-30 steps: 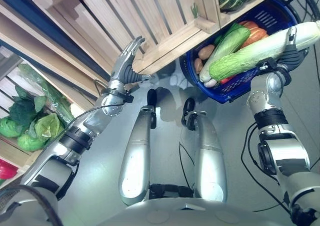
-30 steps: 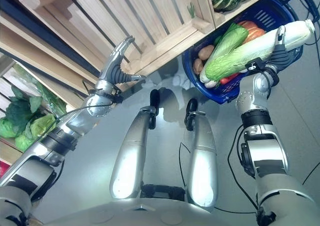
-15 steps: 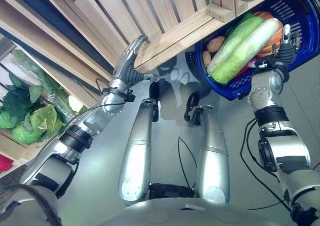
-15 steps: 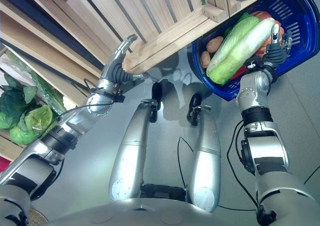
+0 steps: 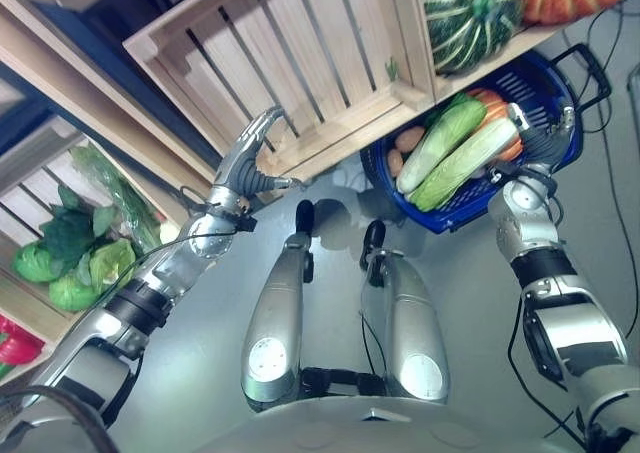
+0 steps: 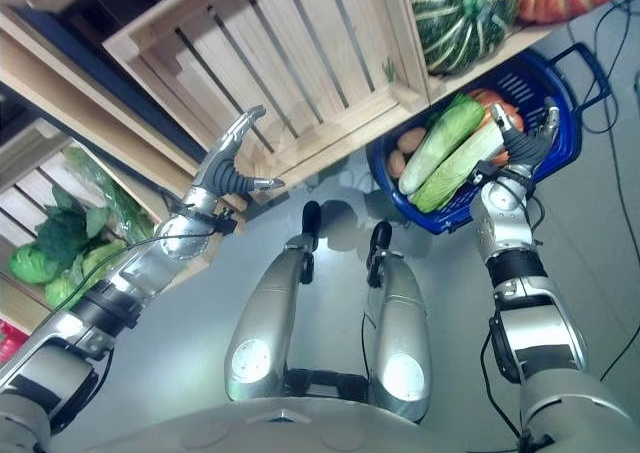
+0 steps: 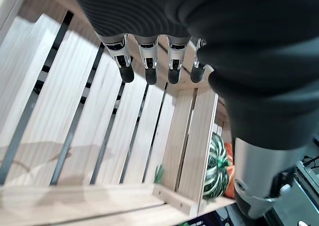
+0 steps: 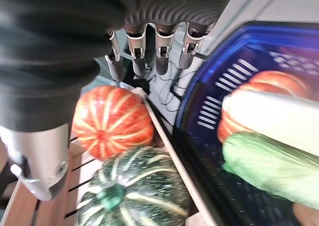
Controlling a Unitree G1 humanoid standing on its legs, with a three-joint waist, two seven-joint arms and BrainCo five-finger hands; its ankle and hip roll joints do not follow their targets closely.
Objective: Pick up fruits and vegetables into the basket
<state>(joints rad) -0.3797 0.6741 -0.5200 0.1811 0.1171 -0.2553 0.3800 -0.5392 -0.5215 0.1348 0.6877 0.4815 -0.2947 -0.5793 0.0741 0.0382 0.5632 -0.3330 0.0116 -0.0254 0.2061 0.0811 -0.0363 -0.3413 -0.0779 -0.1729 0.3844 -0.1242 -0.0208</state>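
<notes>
The long pale-green napa cabbage (image 5: pixel 462 163) now lies in the blue plastic basket (image 5: pixel 560 78) at upper right, no longer carried. The right hand (image 5: pixel 545 141) has released, fingers straight; left hand (image 5: pixel 243 158) stays open by the wooden crate (image 5: pixel 290 63).

A blue basket (image 5: pixel 560 83) on the floor holds two long cabbages (image 5: pixel 462 161), potatoes (image 5: pixel 408 138) and an orange vegetable. The right robot hand (image 5: pixel 545 145) is spread over its near side, empty. The left robot hand (image 5: pixel 245 156), fingers straight, reaches toward a wooden crate (image 5: pixel 290 63). A green squash (image 5: pixel 470 13) sits above the basket.
</notes>
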